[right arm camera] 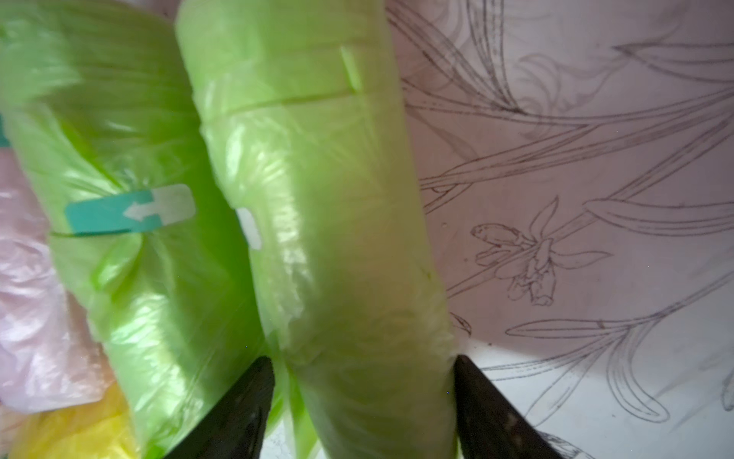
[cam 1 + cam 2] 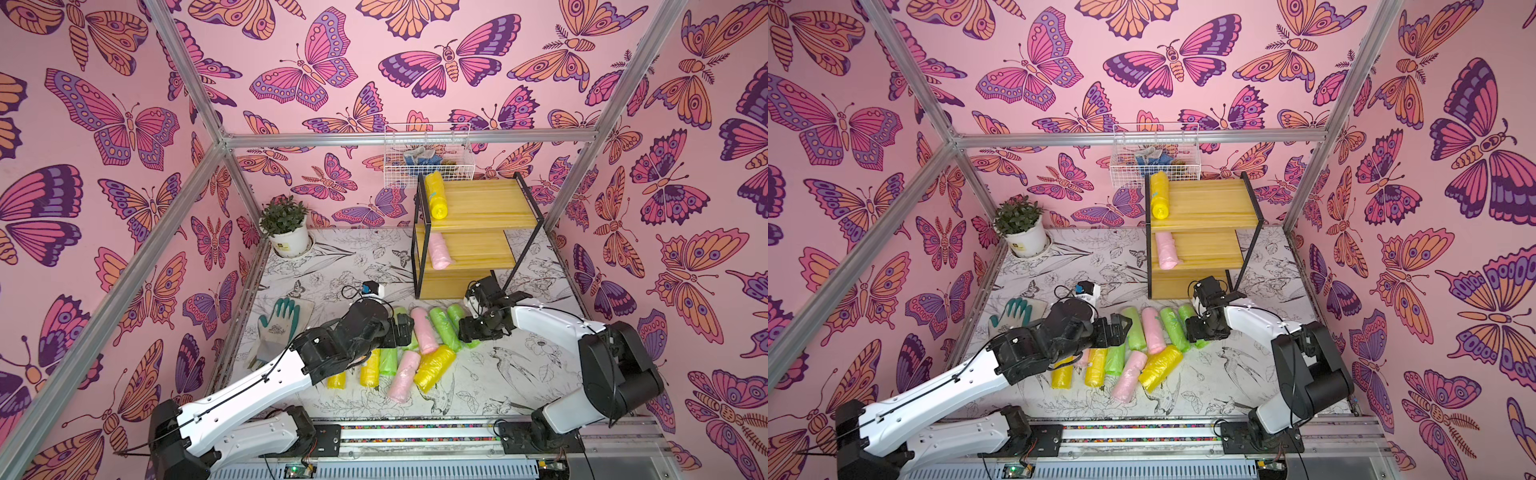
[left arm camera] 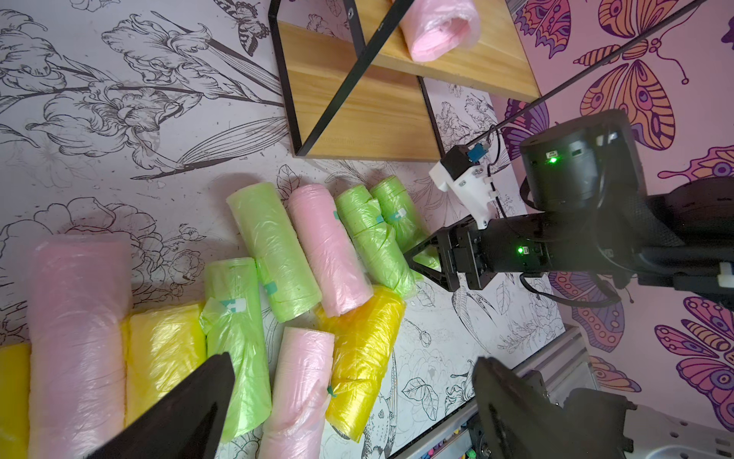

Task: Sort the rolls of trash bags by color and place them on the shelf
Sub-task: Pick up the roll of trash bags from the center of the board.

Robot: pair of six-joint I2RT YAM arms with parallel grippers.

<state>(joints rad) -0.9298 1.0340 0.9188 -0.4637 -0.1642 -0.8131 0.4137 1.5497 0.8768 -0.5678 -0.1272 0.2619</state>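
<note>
Lime green roll (image 1: 317, 198) lies between the right gripper's (image 1: 363, 359) jaws, whether clamped I cannot tell.

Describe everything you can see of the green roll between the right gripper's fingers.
The green roll is a soft lime cylinder of glossy, crinkled thin film, wound in layers with a small white tab on its side. It lies flat on the flower-printed table, pressed along one side against a neighbouring green roll. The right gripper straddles one end, both fingers beside the film; a firm grip cannot be confirmed.
</note>
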